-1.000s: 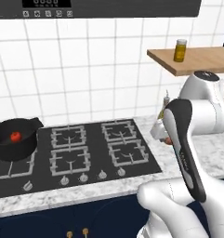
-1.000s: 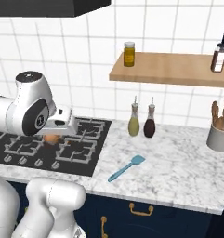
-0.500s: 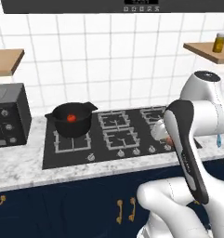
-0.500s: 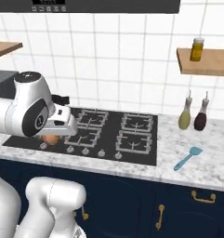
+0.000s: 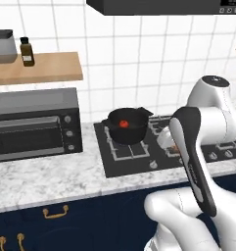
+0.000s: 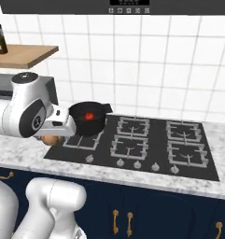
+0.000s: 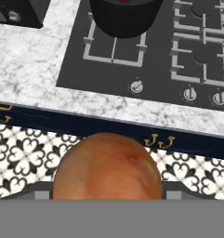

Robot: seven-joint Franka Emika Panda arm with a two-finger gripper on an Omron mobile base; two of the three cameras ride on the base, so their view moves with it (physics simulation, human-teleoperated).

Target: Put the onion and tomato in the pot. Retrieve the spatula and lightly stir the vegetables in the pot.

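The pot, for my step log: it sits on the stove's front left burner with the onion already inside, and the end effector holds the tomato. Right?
Swapped. The left base view shows the tomato in the pot; the hand view shows the end effector holding the onion. The burner is the single left one, not a front one.

Even, bright, shadowless rendered light

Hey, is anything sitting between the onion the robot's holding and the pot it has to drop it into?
Nothing visible blocks the way. The pincer holds the onion out past the counter's front edge, and only bare marble and the hob's left burner grate lie before the pot, which is uncovered with the tomato inside.
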